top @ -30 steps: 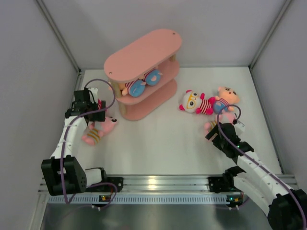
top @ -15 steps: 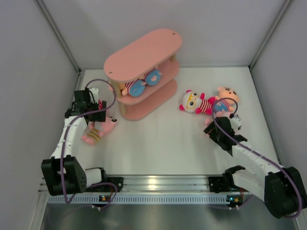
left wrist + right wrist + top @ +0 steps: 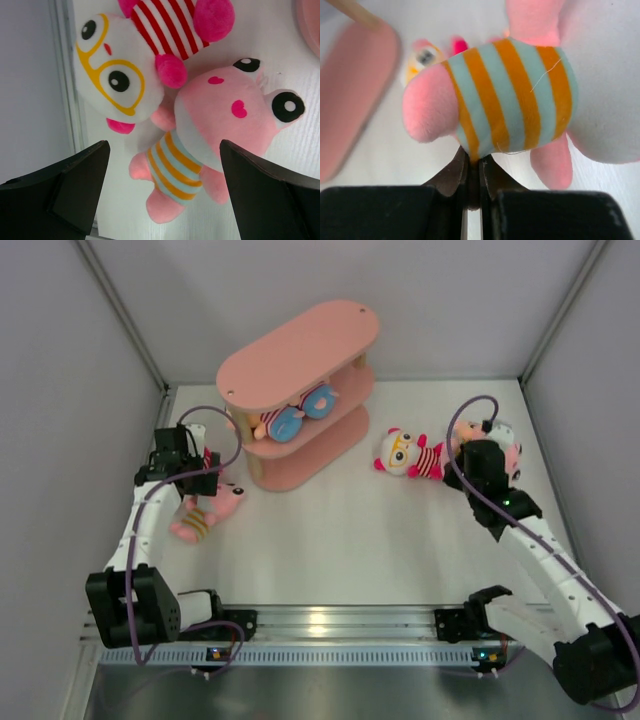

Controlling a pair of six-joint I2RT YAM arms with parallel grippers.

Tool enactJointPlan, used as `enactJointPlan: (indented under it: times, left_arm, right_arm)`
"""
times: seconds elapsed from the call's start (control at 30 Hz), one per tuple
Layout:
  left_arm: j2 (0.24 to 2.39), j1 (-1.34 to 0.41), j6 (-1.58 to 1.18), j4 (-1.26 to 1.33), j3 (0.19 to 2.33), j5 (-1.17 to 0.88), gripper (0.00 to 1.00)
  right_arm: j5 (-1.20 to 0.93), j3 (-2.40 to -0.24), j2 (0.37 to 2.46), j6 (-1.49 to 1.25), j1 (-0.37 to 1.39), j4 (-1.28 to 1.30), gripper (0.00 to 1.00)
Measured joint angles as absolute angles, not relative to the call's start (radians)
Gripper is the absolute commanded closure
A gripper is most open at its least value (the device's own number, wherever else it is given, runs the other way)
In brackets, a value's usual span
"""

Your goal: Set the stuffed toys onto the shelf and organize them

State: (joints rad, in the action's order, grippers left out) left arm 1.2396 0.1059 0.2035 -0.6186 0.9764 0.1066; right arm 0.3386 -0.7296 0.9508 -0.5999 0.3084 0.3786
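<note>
The pink shelf (image 3: 300, 355) stands at the back, with stuffed toys (image 3: 295, 417) showing blue round bottoms on its middle board. My right gripper (image 3: 475, 162) is shut on the orange-and-teal striped belly of a pink toy (image 3: 512, 95), seen from above near the right wall (image 3: 508, 455). A white toy in red stripes (image 3: 405, 453) lies just left of it. My left gripper (image 3: 162, 170) hangs open over a pink toy with orange stripes (image 3: 215, 135) and a white toy with yellow glasses (image 3: 115, 75). The pink toy (image 3: 205, 510) lies at the left.
Grey walls close in the table on the left, back and right. The left pair of toys lies close to the left wall (image 3: 30, 90). The shelf's bottom board (image 3: 355, 95) shows blurred beyond the held toy.
My right gripper has shut on the pink striped toy and swung toward the back right with it. The left arm has stayed still and open.
</note>
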Motion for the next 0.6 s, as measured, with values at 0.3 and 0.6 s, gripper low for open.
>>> enactJointPlan:
  times: [0.3,0.6]
  left_arm:
    - [1.238,0.106,0.258,-0.807,1.308,0.109,0.04]
    - [1.187,0.091,0.379,-0.945,1.728,-0.433,0.01]
  right_arm:
    - [0.162,-1.453,1.097,-0.146,0.365,0.471,1.00]
    - [-0.094,-1.565,1.223,0.166,0.716,0.662,1.00]
